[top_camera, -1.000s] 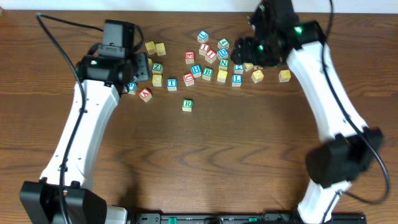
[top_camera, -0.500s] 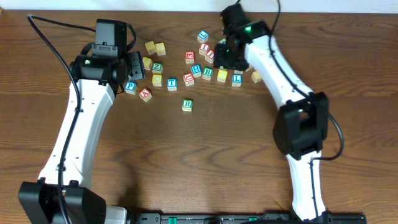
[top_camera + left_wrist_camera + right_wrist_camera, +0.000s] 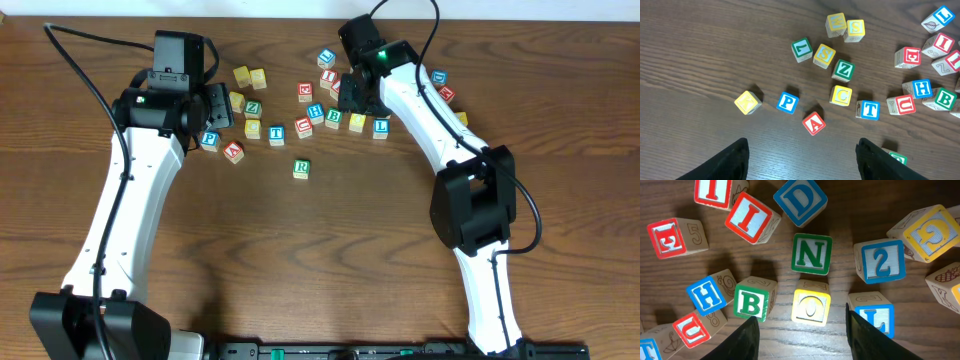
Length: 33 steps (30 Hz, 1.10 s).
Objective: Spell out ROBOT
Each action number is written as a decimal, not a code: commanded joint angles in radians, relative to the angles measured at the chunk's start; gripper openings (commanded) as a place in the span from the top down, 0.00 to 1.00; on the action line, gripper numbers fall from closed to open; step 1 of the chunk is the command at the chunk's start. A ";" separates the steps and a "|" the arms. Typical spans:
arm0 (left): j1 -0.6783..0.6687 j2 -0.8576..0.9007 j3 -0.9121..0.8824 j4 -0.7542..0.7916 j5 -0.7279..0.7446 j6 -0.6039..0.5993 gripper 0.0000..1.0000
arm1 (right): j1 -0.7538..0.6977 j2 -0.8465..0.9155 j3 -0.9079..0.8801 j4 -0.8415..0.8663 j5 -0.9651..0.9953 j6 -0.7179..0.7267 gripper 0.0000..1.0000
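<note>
A green R block (image 3: 301,168) stands alone in front of a scattered cluster of letter blocks. My right gripper (image 3: 352,97) is open and empty over the cluster's right side. In the right wrist view its fingers (image 3: 801,330) straddle the wood just in front of a yellow O block (image 3: 811,306), with a green B (image 3: 751,300) to its left and a blue L (image 3: 877,314) to its right. My left gripper (image 3: 222,105) is open and empty at the cluster's left. In the left wrist view its fingers (image 3: 802,160) hover near a blue T (image 3: 869,109) and a red A (image 3: 813,123).
Other blocks lie around: N (image 3: 811,254), D (image 3: 800,199), a blue 2 (image 3: 882,262), P (image 3: 787,102), Z (image 3: 843,70), H (image 3: 922,88), U (image 3: 905,104). A few loose blocks (image 3: 446,92) lie at the back right. The table's back edge is close behind the cluster.
My right arm swung left from the back right to over the middle of the cluster. A few blocks at the right came into view. The left arm barely moved.
</note>
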 commanded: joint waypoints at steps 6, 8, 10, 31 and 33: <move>0.005 0.010 0.011 -0.002 -0.013 0.013 0.32 | 0.006 0.074 -0.005 0.011 -0.020 0.019 0.48; 0.005 0.010 0.011 -0.002 -0.013 0.013 0.32 | 0.006 0.091 -0.005 0.014 -0.022 0.019 0.48; 0.005 0.010 0.011 -0.002 -0.013 0.013 0.32 | 0.006 0.100 -0.005 0.013 -0.021 0.018 0.49; 0.005 0.010 0.011 0.006 -0.013 0.013 0.32 | 0.003 0.085 -0.004 -0.021 0.005 -0.039 0.75; 0.005 0.010 0.011 0.010 -0.013 0.013 0.32 | 0.003 0.053 -0.002 -0.049 0.004 -0.051 0.75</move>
